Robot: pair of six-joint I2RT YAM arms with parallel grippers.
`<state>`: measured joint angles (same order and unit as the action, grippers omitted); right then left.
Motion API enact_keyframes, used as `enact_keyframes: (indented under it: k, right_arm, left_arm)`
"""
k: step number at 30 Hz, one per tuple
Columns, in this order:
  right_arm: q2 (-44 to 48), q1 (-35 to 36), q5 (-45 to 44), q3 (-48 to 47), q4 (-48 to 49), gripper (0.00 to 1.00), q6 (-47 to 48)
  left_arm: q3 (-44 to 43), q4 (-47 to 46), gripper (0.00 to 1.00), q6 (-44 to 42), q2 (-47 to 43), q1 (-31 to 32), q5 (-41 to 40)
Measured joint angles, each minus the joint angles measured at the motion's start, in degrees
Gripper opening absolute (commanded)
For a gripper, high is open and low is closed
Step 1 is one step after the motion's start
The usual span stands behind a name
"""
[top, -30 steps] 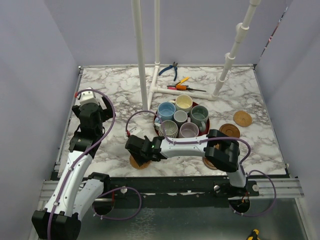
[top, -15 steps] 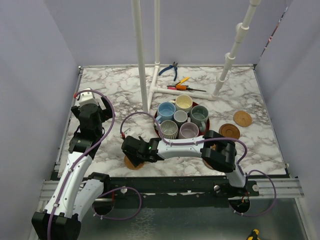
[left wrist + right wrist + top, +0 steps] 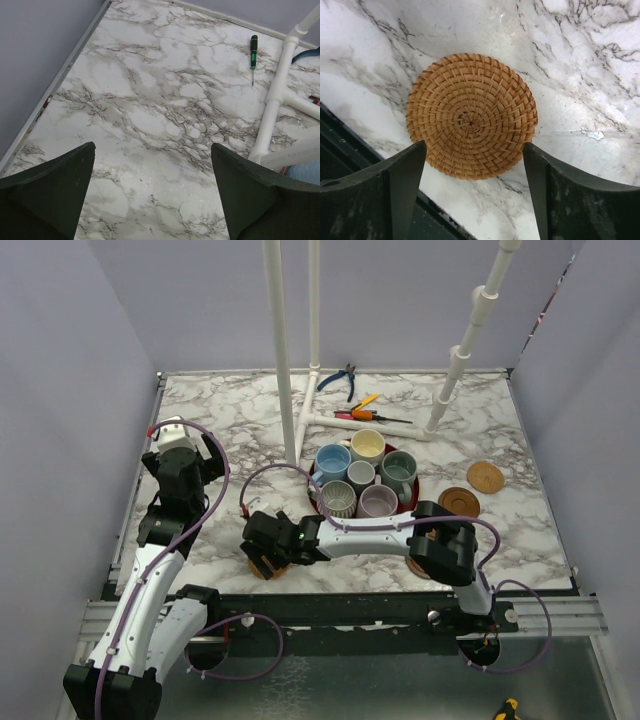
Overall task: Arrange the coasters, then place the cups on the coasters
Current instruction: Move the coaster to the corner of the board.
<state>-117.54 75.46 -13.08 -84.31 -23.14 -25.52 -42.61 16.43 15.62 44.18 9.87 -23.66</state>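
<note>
Marble table: I see the red tray of cups at centre and a tan coaster to its right. My right gripper, jaws spread, hangs directly over a round woven coaster lying flat just beside the near table edge, with open room to the left. Well apart, my left gripper is spread and empty.

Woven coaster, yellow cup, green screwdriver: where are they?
woven coaster (image 3: 471, 116), right wrist view, centre of the weave.
yellow cup (image 3: 367, 445), top view, its inside.
green screwdriver (image 3: 254, 50), left wrist view, its handle.
</note>
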Motion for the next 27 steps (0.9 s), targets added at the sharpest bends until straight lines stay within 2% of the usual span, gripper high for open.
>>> enact_keyframes:
  k: [8, 13, 18, 23, 27]
  right_arm:
    - [9.3, 0.1, -0.9, 0.7, -2.2, 0.95, -1.2]
    - [18.8, -0.1, -3.5, 5.5, -7.3, 1.0, -4.4]
    - [28.5, -2.1, -5.4, 12.9, -15.0, 1.0, -9.5]
    - [37.3, -7.6, -5.5, 21.7, -20.3, 0.99, -13.5]
    - [41.9, -13.0, -5.2, 26.9, -22.9, 0.92, -14.5]
  left_arm:
    - [0.0, 0.0, 0.99, 0.0, 0.0, 0.0, 0.0]
    - [0.2, 0.0, 0.99, 0.3, 0.0, 0.0, 0.0]
    - [0.3, 0.0, 0.99, 0.3, 0.1, 0.0, 0.1]
    - [0.3, 0.0, 0.99, 0.5, 0.6, 0.0, 0.8]
    - [0.3, 0.0, 0.99, 0.7, 0.9, 0.0, 1.6]
